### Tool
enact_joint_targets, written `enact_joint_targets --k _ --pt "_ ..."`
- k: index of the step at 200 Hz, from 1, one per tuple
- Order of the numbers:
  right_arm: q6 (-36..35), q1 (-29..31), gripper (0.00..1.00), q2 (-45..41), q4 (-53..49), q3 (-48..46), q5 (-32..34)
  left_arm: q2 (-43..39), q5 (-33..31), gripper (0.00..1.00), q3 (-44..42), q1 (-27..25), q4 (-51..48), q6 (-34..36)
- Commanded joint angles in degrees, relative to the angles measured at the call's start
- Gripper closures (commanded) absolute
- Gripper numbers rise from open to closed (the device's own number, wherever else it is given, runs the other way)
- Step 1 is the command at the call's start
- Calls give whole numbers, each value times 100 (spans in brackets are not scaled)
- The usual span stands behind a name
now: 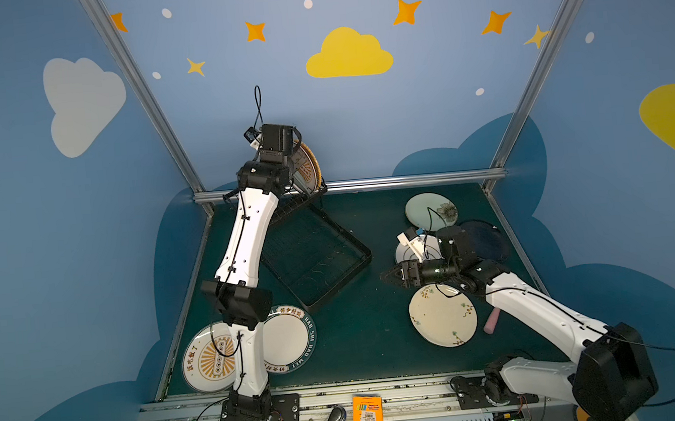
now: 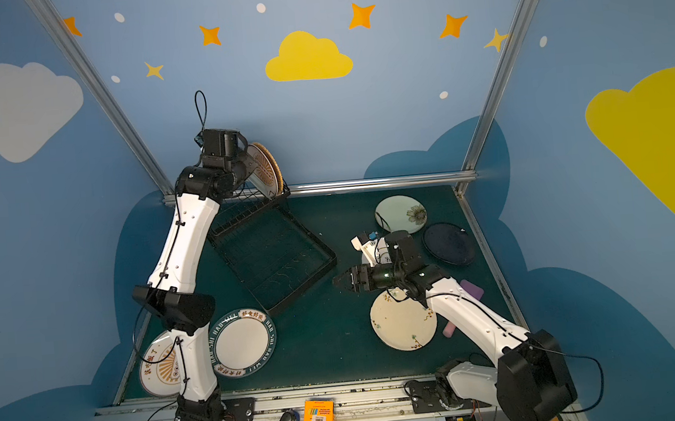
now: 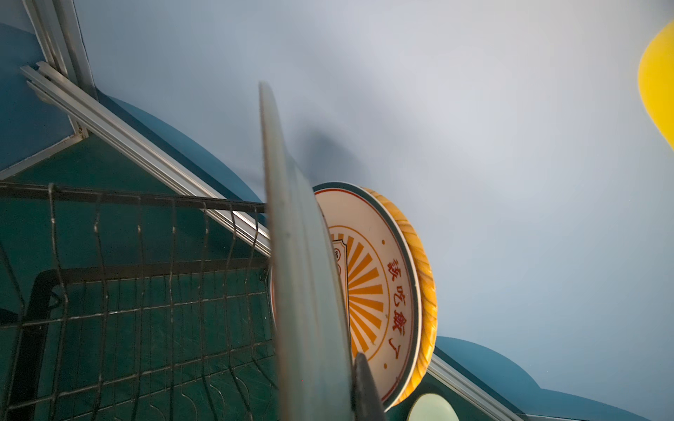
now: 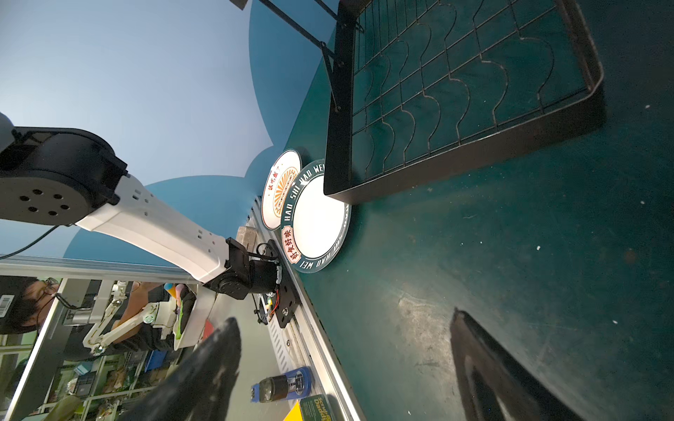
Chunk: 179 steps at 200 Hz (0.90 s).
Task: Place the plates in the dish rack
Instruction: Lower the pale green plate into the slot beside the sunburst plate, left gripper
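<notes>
A: L gripper (image 3: 346,397)?
B: Clamped on pale green plate (image 3: 302,291), edge-on at dish rack (image 3: 146,291); sunburst plate (image 3: 375,284) just beside it.
A: R gripper (image 4: 346,364)?
B: Spread apart, over surface (image 4: 474,255); lettered plate (image 4: 317,218) ahead.

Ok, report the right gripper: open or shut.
Open. In the right wrist view the right gripper's fingers stand wide apart, with nothing held between them.
</notes>
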Motion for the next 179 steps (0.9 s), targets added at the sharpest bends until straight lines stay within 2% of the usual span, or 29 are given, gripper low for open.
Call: enact_joint_targets --k 1,130,179 --pt "-71 16 12 65 -62 39 -29 -51 -91 96 251 65 295 49" --pt "-99 13 12 139 -116 61 11 197 321 96 419 323 92 -129" --pt "-82 14 12 221 -107 81 -7 190 403 93 470 389 14 -184"
